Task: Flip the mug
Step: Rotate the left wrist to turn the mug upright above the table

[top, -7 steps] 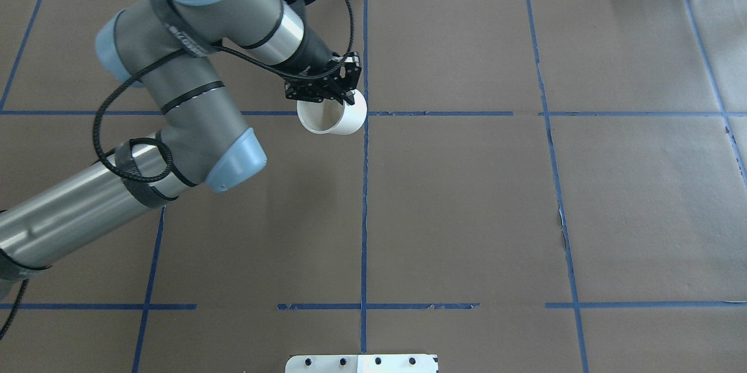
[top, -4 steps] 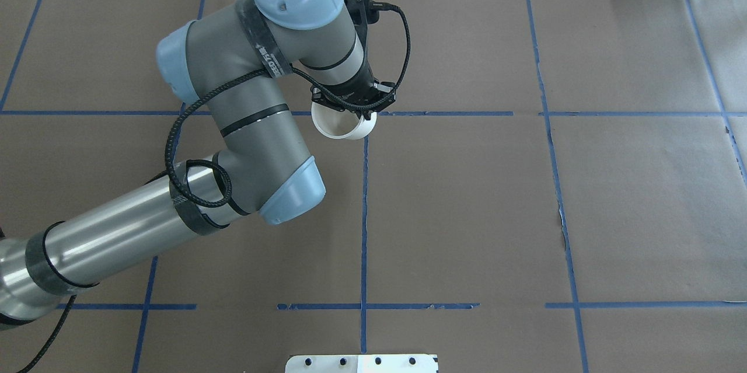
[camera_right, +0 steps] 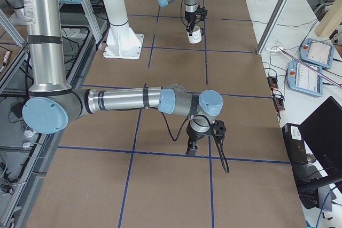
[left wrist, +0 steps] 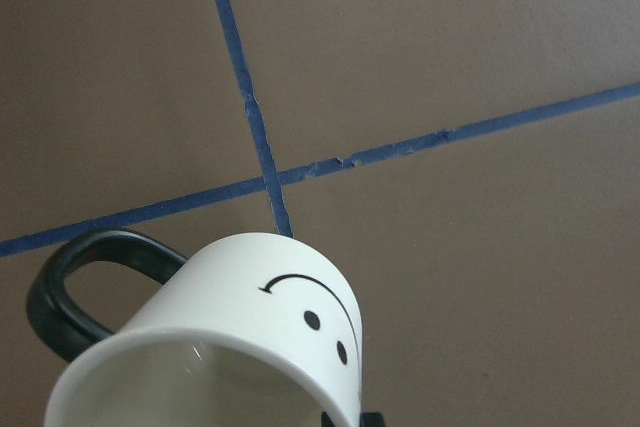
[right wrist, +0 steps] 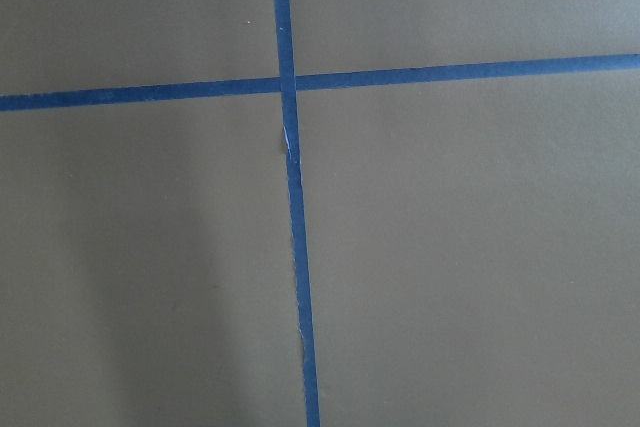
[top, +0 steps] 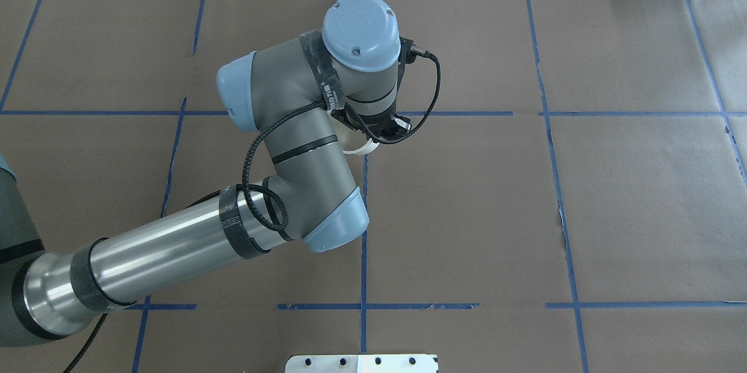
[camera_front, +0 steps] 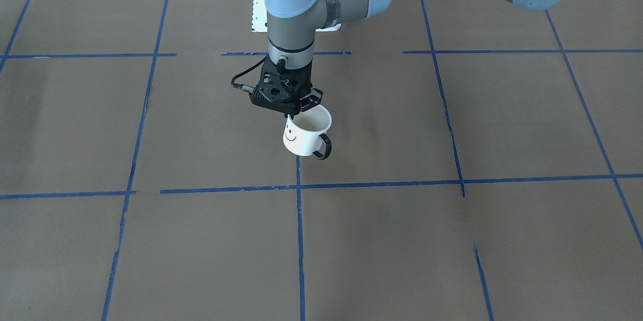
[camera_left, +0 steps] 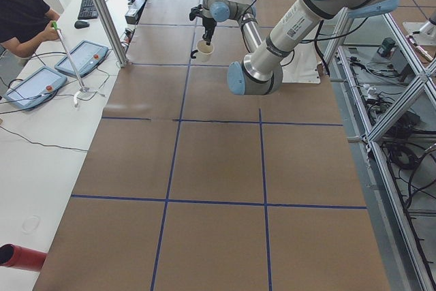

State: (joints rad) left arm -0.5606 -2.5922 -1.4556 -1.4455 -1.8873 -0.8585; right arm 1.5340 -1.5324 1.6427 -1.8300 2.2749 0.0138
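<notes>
The mug [camera_front: 303, 139] is white with a black smiley face and a black loop handle. It hangs above the brown table, mouth up and slightly tilted, over a blue tape crossing. My left gripper [camera_front: 300, 108] is shut on its rim from above. In the overhead view only a sliver of the mug [top: 359, 149] shows under the left wrist. The left wrist view shows the mug [left wrist: 240, 337] from above the rim, handle to the left. My right gripper [camera_right: 191, 150] shows only in the exterior right view, low over the table; it is open.
Brown paper with blue tape lines [top: 363, 227] covers the table. The white base plate [top: 362, 363] sits at the near edge. An operator [camera_left: 24, 15] and tablets [camera_left: 82, 59] are beyond the far side.
The left arm has swung toward the table's middle and its wrist has turned. The mug has gone from more tilted to more upright and is now mostly hidden under the wrist in the overhead view.
</notes>
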